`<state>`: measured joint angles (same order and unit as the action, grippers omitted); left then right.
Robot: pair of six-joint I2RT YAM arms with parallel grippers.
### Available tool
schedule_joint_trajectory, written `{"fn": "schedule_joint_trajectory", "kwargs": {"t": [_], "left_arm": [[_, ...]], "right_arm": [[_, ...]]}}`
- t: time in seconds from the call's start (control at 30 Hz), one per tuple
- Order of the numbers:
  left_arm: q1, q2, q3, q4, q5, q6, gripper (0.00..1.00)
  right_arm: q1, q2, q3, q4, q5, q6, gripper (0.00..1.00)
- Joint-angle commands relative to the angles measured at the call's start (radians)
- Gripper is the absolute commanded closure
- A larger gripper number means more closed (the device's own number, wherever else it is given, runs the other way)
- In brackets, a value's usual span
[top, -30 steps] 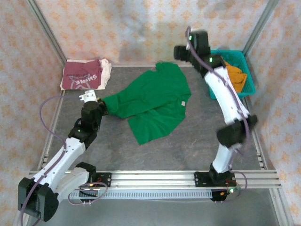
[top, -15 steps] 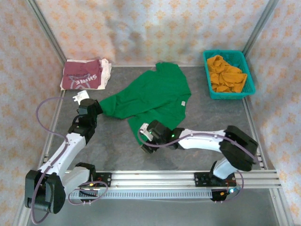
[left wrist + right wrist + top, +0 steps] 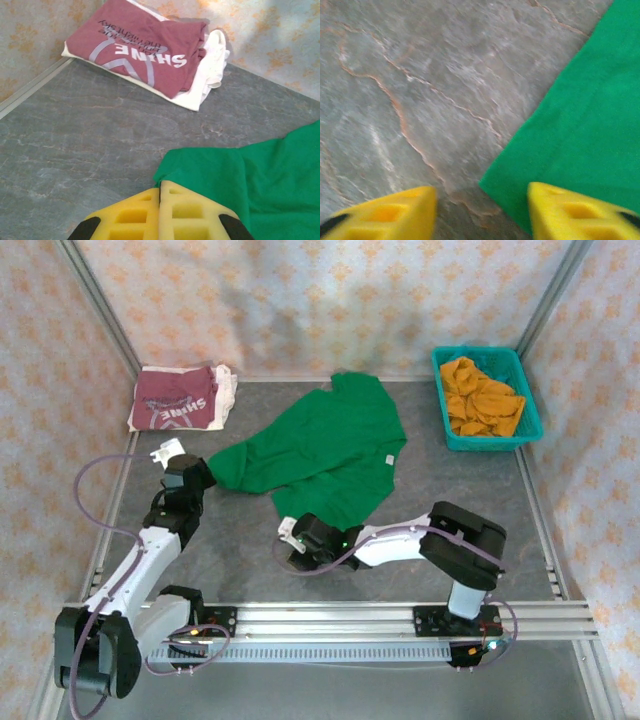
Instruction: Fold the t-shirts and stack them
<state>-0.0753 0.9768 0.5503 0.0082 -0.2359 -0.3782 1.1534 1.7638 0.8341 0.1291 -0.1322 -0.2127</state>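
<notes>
The bright green t-shirt lies spread and rumpled mid-table. My left gripper is at its left tip. In the left wrist view the left gripper is shut, with an edge of the green t-shirt pinched between its yellow fingers. My right gripper sits low at the shirt's near corner. There the right gripper is open, with the corner of the green t-shirt between its fingertips. The maroon t-shirt with white lettering lies folded at the back left, also seen as the maroon t-shirt ahead of the left wrist.
A teal mesh basket holding orange cloth stands at the back right corner. White cloth lies under the maroon shirt. Patterned walls close in three sides, and a metal rail runs along the near edge.
My right arm swung from beside the basket down to the green shirt's near corner, and its jaws have narrowed. The left gripper drew the shirt's tip slightly left.
</notes>
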Motion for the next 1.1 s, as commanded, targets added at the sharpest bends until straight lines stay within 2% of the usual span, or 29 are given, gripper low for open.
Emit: {"fn": "schedule_joint_trajectory", "kwargs": {"t": [0.0, 0.07, 0.1, 0.17, 0.33, 0.5, 0.6, 0.8, 0.9, 1.07], "left_arm": [[0.021, -0.019, -0.009, -0.031, -0.013, -0.032, 1.00], [0.031, -0.023, -0.005, -0.039, -0.011, -0.038, 1.00], [0.037, -0.026, -0.003, -0.041, -0.006, -0.041, 1.00], [0.047, -0.036, 0.003, -0.043, 0.002, -0.042, 1.00], [0.060, -0.068, 0.054, -0.076, 0.025, -0.033, 1.00], [0.060, -0.127, 0.151, -0.133, 0.032, 0.012, 1.00], [0.060, -0.164, 0.198, -0.142, 0.031, 0.032, 1.00], [0.062, -0.201, 0.334, -0.249, 0.025, 0.029, 1.00], [0.062, -0.209, 0.383, -0.283, -0.025, 0.057, 1.00], [0.062, -0.157, 0.405, -0.324, -0.016, 0.046, 1.00]], "right_arm": [[-0.023, 0.066, 0.014, 0.047, 0.111, -0.002, 0.75], [-0.036, 0.054, 0.003, 0.040, 0.114, 0.013, 0.96], [-0.044, 0.036, -0.007, 0.035, 0.112, 0.021, 1.00], [-0.066, -0.017, -0.023, 0.009, 0.115, 0.039, 1.00], [-0.171, -0.289, -0.031, -0.120, 0.063, 0.070, 1.00], [-0.271, -0.549, 0.054, -0.308, 0.058, 0.068, 1.00], [-0.332, -0.688, 0.083, -0.354, 0.050, 0.058, 1.00], [-0.413, -0.788, 0.276, -0.533, 0.146, 0.042, 1.00], [-0.445, -0.815, 0.368, -0.563, 0.245, 0.014, 1.00], [-0.470, -0.800, 0.451, -0.589, 0.295, -0.030, 1.00]]}}
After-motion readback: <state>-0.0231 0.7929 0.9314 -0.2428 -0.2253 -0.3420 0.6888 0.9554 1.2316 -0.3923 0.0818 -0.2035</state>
